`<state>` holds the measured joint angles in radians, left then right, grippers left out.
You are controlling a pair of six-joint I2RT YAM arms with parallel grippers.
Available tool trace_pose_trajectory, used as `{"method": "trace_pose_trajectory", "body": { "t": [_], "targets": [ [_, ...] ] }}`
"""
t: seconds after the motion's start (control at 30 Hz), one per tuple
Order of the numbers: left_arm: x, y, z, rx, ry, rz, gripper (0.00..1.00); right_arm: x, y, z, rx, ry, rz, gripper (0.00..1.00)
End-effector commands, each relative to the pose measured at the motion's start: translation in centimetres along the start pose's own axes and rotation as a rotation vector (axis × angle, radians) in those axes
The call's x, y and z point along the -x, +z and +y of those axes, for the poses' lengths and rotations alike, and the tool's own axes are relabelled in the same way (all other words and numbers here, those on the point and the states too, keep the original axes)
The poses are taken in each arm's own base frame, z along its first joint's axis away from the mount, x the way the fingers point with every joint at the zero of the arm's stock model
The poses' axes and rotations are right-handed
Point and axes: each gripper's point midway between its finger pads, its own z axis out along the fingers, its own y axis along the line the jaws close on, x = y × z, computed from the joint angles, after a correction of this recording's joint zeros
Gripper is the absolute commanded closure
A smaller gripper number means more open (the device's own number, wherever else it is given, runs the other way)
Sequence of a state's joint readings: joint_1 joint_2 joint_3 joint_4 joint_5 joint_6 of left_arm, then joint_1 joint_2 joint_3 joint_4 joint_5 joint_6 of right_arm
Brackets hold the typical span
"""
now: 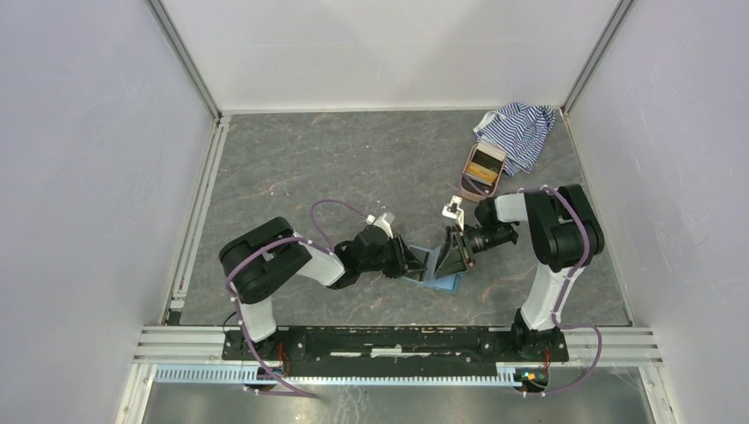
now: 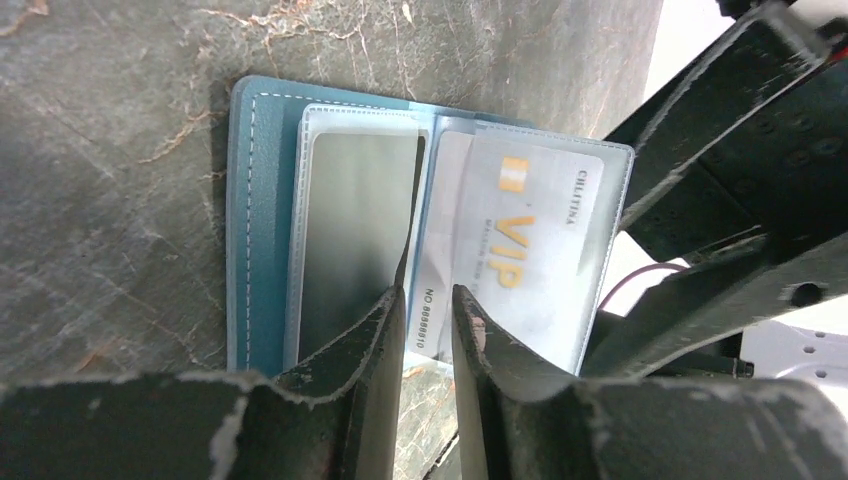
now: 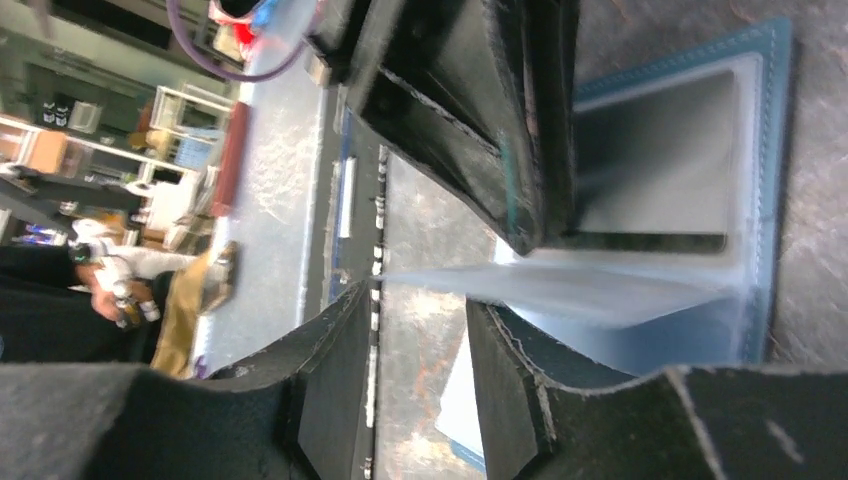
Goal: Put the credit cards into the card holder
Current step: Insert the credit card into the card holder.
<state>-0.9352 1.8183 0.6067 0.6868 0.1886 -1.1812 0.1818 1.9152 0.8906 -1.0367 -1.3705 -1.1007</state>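
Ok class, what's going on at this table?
Both arms meet over the open teal card holder mid-table. The left gripper is at its clear sleeves, where a dark grey card and a white VIP card sit sleeved. The right gripper is at a raised sleeve leaf. Both have jaws slightly apart, gripping nothing that I can see. A pink case and striped cloth lie at the far right.

Two robot arms of the same build. The left arm (image 1: 265, 261) and the right arm (image 1: 561, 234) each have bulky, rounded black joint housings joined by smooth white link sections. A thin purple cable (image 1: 329, 206) loops along each arm. Each wrist carries a small white bracket (image 1: 382, 219). The left end effector (image 2: 428, 295) and the right end effector (image 3: 420, 300) each have two matte black fingers (image 2: 350, 380) with scuffed, chipped, pale edges.
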Motion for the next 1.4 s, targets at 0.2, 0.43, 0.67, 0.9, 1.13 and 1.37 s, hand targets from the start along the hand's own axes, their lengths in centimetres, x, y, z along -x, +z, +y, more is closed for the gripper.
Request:
{"method": "trace_pose_trajectory", "body": {
  "t": [0.2,0.43,0.67,0.9,1.13,1.37],
  "targets": [
    [0.3,-0.5,1.0,0.045,-0.004,0.000,0.67,2.7,0.5,-4.3,-0.422,-0.151,0.013,0.52],
    [0.4,-1.2,1.6,0.050,-0.006,-0.009,0.64,3.5,0.9,-3.8,-0.376,-0.196,0.025,0.50],
    [1.3,-1.9,1.3,0.040,-0.006,-0.028,0.61,5.4,1.6,-2.5,-0.313,-0.276,0.021,0.45],
    [2.3,-2.9,1.9,0.057,-0.017,-0.063,0.61,5.4,2.3,-2.2,-0.294,-0.280,0.037,0.47],
    [2.8,-3.2,2.2,0.060,-0.023,-0.076,0.63,6.1,3.5,-2.0,-0.283,-0.294,0.046,0.48],
    [3.1,-3.6,2.1,0.055,-0.031,-0.091,0.67,7.6,4.8,-2.1,-0.267,-0.288,0.038,0.48]
  ]
}}
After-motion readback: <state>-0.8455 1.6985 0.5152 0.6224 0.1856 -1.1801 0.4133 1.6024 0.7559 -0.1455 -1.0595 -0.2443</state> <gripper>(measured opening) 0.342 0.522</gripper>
